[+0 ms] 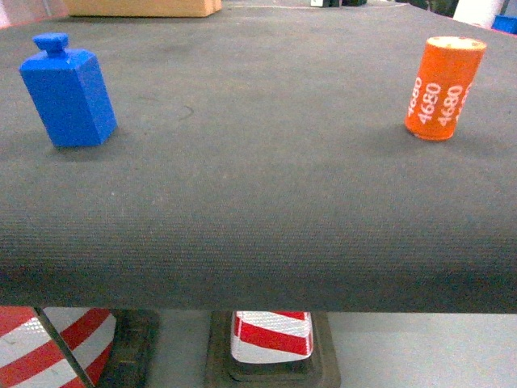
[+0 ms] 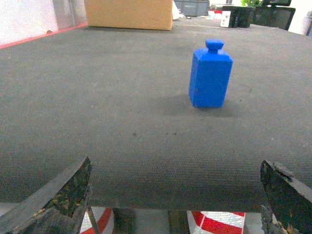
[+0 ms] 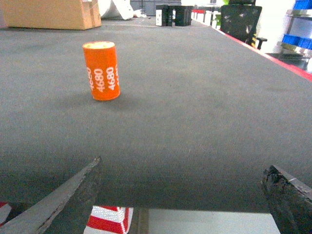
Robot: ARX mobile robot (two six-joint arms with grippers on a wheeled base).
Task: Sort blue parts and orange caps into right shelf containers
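A blue part stands upright at the left of the dark cloth table, and an orange cap printed "4680" stands upright at the right. Neither gripper shows in the head view. In the left wrist view the blue part is ahead and slightly right of my left gripper, which is open, empty and back at the table's near edge. My right gripper is also open and empty at the near edge. The orange cap is ahead to its left. Blue bins, the shelf containers, show far right.
A cardboard box sits at the table's far edge. Red-and-white striped posts stand on the floor below the near edge. A black chair and dark boxes lie beyond the table's far right side.
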